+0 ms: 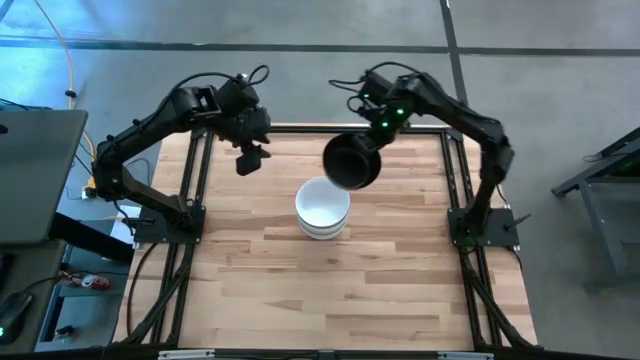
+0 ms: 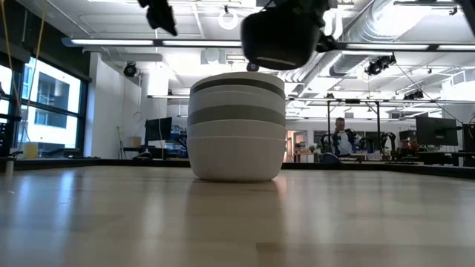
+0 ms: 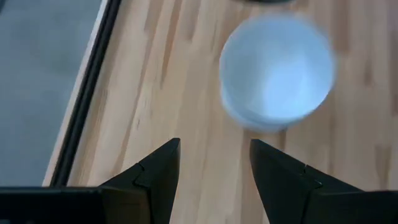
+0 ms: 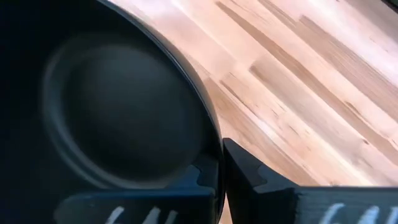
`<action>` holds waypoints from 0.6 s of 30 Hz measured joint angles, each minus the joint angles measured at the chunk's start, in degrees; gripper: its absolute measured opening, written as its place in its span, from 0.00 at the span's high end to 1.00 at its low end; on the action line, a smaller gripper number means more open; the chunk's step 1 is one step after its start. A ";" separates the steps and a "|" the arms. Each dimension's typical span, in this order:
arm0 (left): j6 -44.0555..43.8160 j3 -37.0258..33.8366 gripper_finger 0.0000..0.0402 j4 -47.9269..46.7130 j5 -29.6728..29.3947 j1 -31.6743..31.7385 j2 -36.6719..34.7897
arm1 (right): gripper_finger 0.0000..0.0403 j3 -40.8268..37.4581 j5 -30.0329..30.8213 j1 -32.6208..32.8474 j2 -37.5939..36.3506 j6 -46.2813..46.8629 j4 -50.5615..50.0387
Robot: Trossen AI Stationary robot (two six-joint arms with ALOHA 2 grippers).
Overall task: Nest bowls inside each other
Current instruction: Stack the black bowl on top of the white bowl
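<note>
A stack of nested white and grey bowls (image 1: pixel 322 208) (image 2: pixel 237 126) rests by its bottom bowl on the middle of the wooden table; a white bowl (image 3: pixel 277 71) lies on top. A black bowl (image 1: pixel 352 160) (image 2: pixel 278 37) hangs in the air just beyond and above the stack's far right side, with my right gripper (image 4: pixel 219 171) shut on it. My left gripper (image 1: pixel 250 160) (image 3: pixel 214 168) hovers open and empty high above the table, to the far left of the stack. My right gripper pinches the black bowl's rim (image 4: pixel 214 152), one finger inside the bowl (image 4: pixel 200 177) and one outside (image 4: pixel 249 171). The fingers come from above, pointing steeply down. The bowl hangs lifted clear of the table and the stack, its opening facing up.
Black frame rails (image 1: pixel 195 170) run along the table's left, right and far edges. Bare wood (image 1: pixel 330 290) lies near the stack toward the front edge. A large flat dark panel sits off the table at the left. A person (image 2: pixel 341 137) stands in the room behind.
</note>
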 joint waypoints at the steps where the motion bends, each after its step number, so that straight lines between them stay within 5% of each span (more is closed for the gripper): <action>1: 0.13 0.00 0.55 -1.45 -1.39 0.51 0.00 | 1.00 1.46 0.00 0.50 1.39 -0.06 0.00; 5: -0.12 -0.03 0.55 -5.29 -6.82 3.49 -0.48 | 1.00 5.79 -0.57 2.61 6.25 -0.99 -0.21; 18: 3.19 -0.04 0.55 -5.70 -3.37 20.70 -9.89 | 1.00 6.79 -1.77 7.64 12.65 0.05 1.43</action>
